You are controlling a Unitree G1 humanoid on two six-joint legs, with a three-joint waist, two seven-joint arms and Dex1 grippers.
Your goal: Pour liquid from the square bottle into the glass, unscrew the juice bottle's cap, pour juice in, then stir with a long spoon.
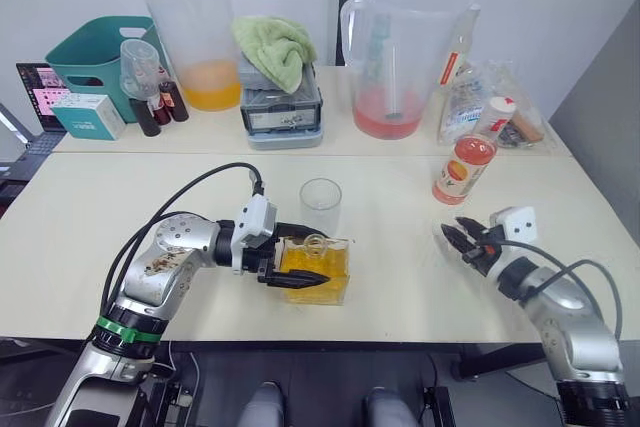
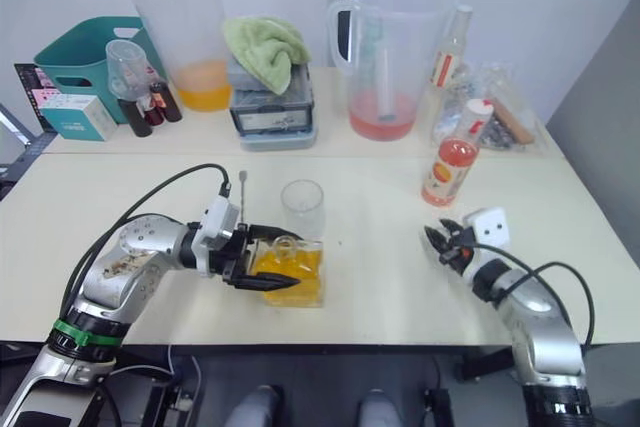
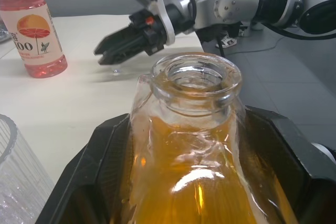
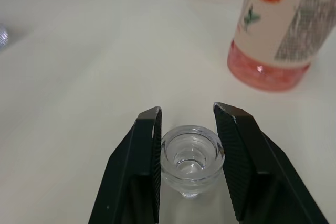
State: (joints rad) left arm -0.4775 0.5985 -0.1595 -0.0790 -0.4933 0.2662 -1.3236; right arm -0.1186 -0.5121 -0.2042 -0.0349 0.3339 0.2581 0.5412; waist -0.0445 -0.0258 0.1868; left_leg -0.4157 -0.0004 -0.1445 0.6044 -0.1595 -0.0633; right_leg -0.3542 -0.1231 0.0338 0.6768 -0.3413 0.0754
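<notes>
1. Stopper [image 4: 191, 159] off the square bottle [image 1: 318, 269], mouth open and body full of amber liquid; seemingly nothing poured yet.
2. Left gripper [image 1: 296, 270] clamped on the square bottle from the side, bottle upright on the table [image 1: 400, 277], just in front of the glass [image 1: 320, 205].
3. Glass apparently empty, upright, just behind the square bottle.
4. Right gripper [image 4: 187, 121] low over the table, well right of the glass, fingers [image 4: 144, 150] set either side of the small clear stopper; touching it or just apart, impossible to tell.
5. Juice bottle [image 1: 465, 169] right of the glass and slightly behind, upright, cap [image 1: 499, 107] on, pink-red juice about half up.
6. Long spoon [image 2: 241, 194] probably the thin metal rod left of the glass, beside the left arm's cable; hard to confirm.
7. Left to do, by this reading: pour from the square bottle, unscrew the cap, add juice, stir.
8. Readable on the juice bottle label: "00", likely part of "100", under an orange disc with a tree-like mark; fine print on its side too small to read. No writing seen on the square bottle.
</notes>
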